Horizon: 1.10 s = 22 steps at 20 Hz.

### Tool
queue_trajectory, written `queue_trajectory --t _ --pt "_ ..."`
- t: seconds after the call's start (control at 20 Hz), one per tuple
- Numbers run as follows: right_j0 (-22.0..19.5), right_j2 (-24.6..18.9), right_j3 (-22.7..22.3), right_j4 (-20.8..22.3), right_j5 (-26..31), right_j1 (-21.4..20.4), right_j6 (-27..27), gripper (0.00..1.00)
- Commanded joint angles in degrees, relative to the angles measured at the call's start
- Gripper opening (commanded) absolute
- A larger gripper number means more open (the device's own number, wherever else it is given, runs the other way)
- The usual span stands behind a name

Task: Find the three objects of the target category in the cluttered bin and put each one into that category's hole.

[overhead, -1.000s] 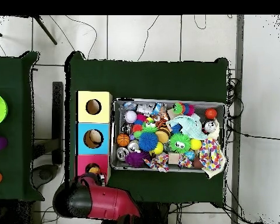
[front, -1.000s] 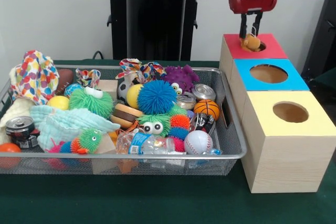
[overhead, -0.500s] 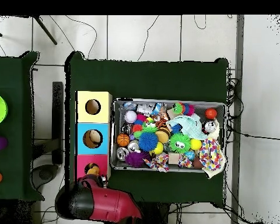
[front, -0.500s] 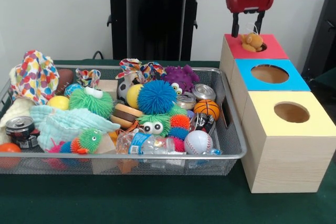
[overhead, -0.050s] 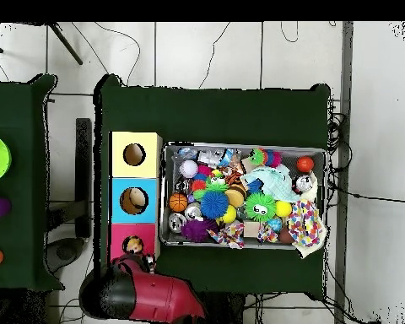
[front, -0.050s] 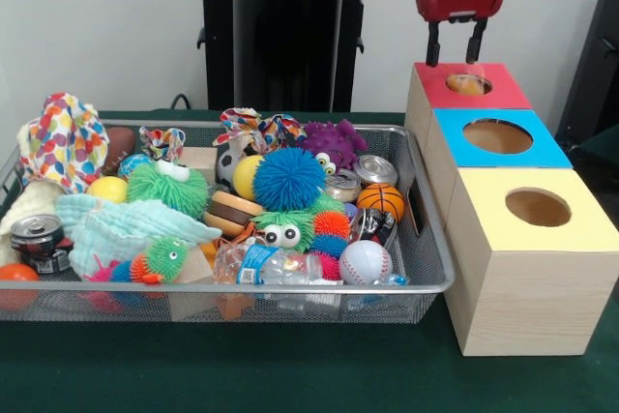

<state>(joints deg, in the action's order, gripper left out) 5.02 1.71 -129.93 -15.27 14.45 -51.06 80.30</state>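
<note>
My gripper [front, -0.050s: 454, 52] hangs open just above the hole of the red-topped box [front, -0.050s: 507, 94], nothing between its fingers. A tan plush toy [front, -0.050s: 467, 84] sits low inside that red hole, only its top showing. In the overhead view the same toy [overhead, -0.050s: 135, 246] shows in the red box's hole [overhead, -0.050s: 121, 246], with the red arm [overhead, -0.050s: 151, 295] just below it. The wire bin [front, -0.050s: 290, 289] holds mixed clutter: a spiky blue ball [front, -0.050s: 288, 178], a baseball [front, -0.050s: 365, 262], a small basketball [front, -0.050s: 381, 200], cans and cloths.
A blue-topped box [front, -0.050s: 553, 149] and a yellow-topped box [front, -0.050s: 585, 231] stand in a row in front of the red one, right of the bin. Something tan lies inside the blue box's hole [overhead, -0.050s: 134, 200]. Green cloth covers the table [front, -0.050s: 290, 365].
The gripper held the tan plush at the red hole, opened and shifted a little sideways. The plush has sunk from the hole's rim down into the box.
</note>
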Motion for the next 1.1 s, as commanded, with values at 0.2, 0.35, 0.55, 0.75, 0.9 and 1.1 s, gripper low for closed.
queue_trajectory --t 0.2,0.35,0.55,0.75,0.9,1.1 --pt "-2.1 -4.3 -0.9 -3.7 12.2 -3.0 13.0 1.00" --pt "-1.4 -3.4 0.7 -3.5 16.4 -4.5 13.3 1.00" --pt "-1.3 -3.1 1.1 -3.5 17.8 -5.1 13.0 1.00" --pt "-0.7 -2.6 1.8 -3.6 18.8 -5.3 13.2 1.00" --pt "0.3 0.0 3.4 -1.3 19.6 -4.8 13.8 1.00" --pt "-0.1 2.7 6.1 2.3 16.4 -4.5 10.9 1.00"
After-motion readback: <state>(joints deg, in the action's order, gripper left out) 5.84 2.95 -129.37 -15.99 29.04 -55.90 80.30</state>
